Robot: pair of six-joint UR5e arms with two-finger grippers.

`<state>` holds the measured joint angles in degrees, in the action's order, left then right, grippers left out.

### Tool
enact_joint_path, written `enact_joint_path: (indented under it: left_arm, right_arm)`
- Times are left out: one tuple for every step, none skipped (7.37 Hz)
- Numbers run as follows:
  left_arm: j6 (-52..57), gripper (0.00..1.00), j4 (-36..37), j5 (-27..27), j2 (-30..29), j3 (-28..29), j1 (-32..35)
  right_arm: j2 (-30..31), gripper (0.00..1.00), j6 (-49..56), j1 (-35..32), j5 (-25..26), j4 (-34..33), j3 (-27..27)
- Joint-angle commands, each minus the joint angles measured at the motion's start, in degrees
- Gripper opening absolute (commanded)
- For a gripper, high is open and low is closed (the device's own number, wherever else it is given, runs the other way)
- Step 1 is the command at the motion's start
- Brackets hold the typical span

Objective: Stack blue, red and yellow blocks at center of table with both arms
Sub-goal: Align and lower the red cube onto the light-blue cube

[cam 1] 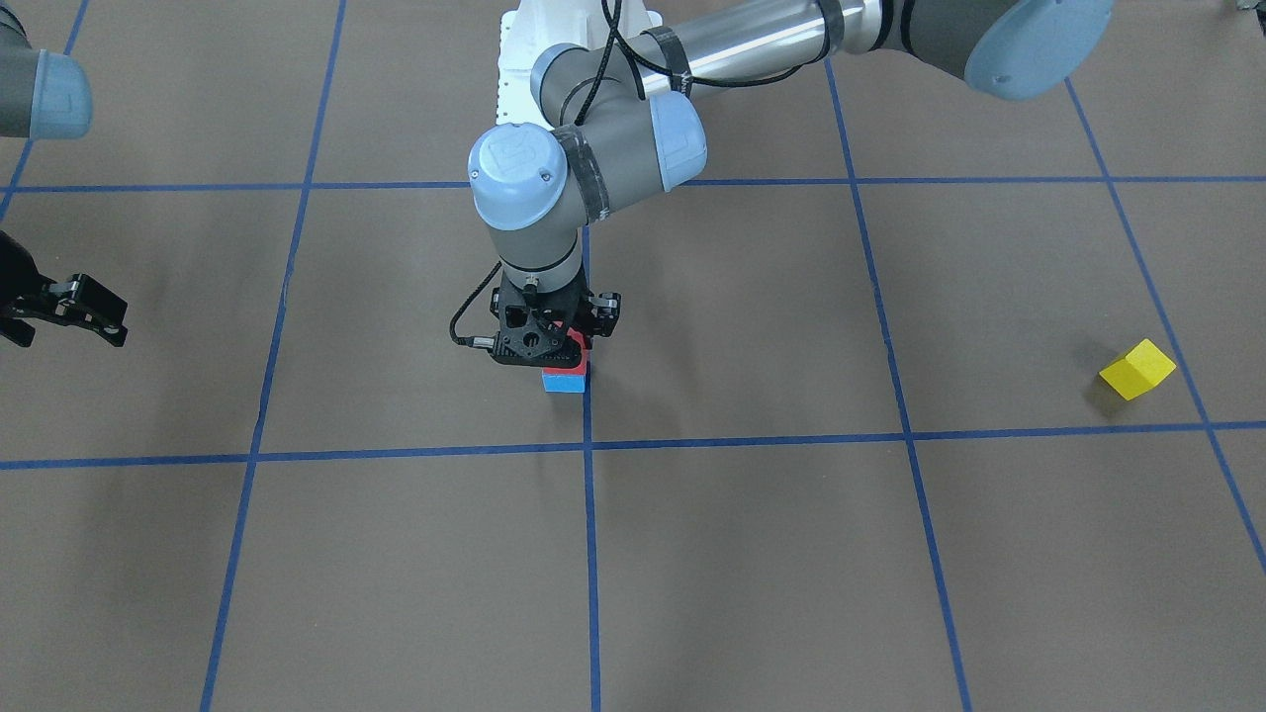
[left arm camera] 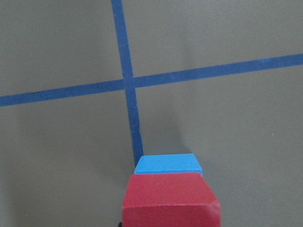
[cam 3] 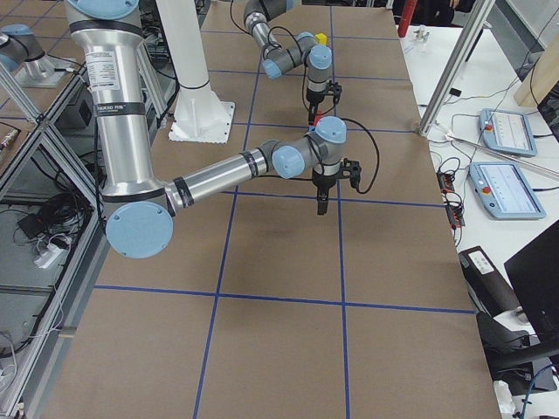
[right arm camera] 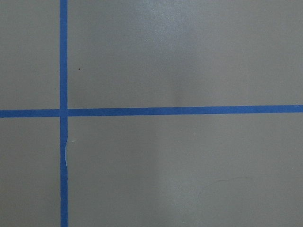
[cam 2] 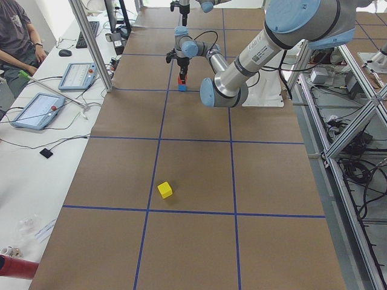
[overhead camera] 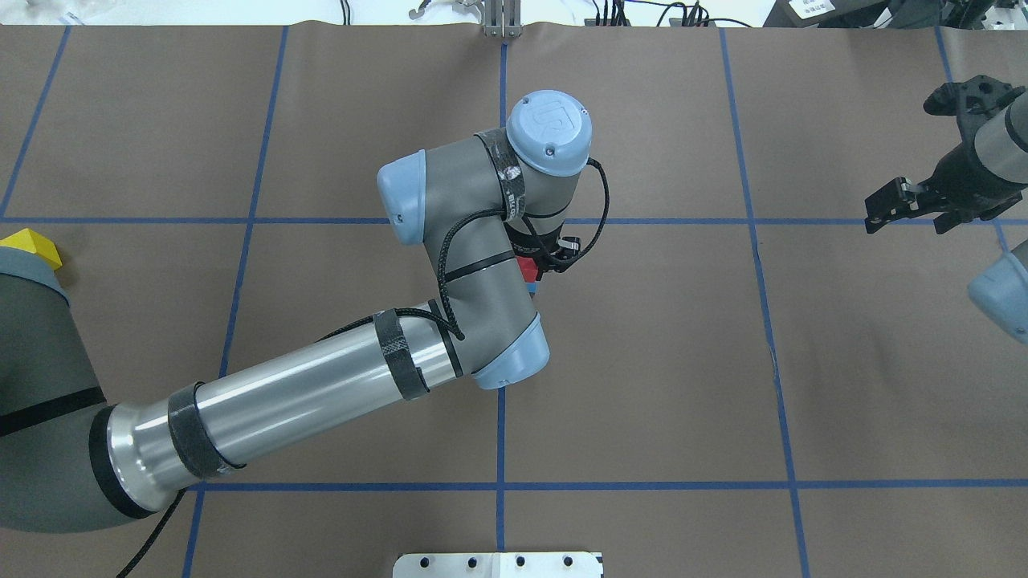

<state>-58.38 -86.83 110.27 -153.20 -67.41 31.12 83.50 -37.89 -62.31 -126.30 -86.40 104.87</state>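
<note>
At the table's middle the light blue block (cam 1: 565, 381) rests on a tape line. The red block (cam 1: 581, 346) is on top of it, seen close up as the red block (left arm camera: 170, 194) in the left wrist view, with the blue block (left arm camera: 166, 164) showing just beyond. My left gripper (cam 1: 559, 338) points straight down and is shut on the red block. The yellow block (cam 1: 1137, 369) lies alone far off on my left side, also seen as the yellow block (cam 2: 165, 190) from the table's end. My right gripper (cam 1: 61, 321) hovers open over bare table on my right side, holding nothing.
The brown table (cam 1: 752, 554) is marked into squares by blue tape. A white pedestal (overhead camera: 498, 564) stands at the robot's edge. A person (cam 2: 15, 36) sits at a side desk with tablets (cam 2: 36, 110) beyond the table's far edge.
</note>
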Motion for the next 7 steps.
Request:
enact_joint_path:
  left_arm:
    - [-0.07,0.0,0.0,0.04,0.0,-0.01,-0.1]
    - [-0.07,0.0,0.0,-0.05,0.0,-0.01,-0.01]
    - [-0.07,0.0,0.0,0.04,0.0,-0.01,-0.1]
    - [-0.07,0.0,0.0,0.04,0.0,-0.01,-0.1]
    - [-0.07,0.0,0.0,-0.05,0.09,-0.79,-0.01]
    - [-0.07,0.0,0.0,-0.05,0.09,-1.06,-0.1]
    - [-0.07,0.0,0.0,-0.05,0.09,-1.32,-0.01]
  right_arm:
    - [0.08,1.0,-0.08,0.0,0.0,0.0,-0.01]
    - [0.09,1.0,-0.08,0.0,0.0,0.0,-0.01]
    - [0.09,1.0,-0.08,0.0,0.0,0.0,0.07]
    - [0.09,1.0,0.01,0.0,0.0,0.0,0.07]
    - [0.09,1.0,-0.08,0.0,-0.09,0.0,0.07]
    - [0.09,1.0,-0.08,0.0,-0.09,0.0,0.07]
    - [0.09,1.0,-0.08,0.0,-0.09,0.0,0.16]
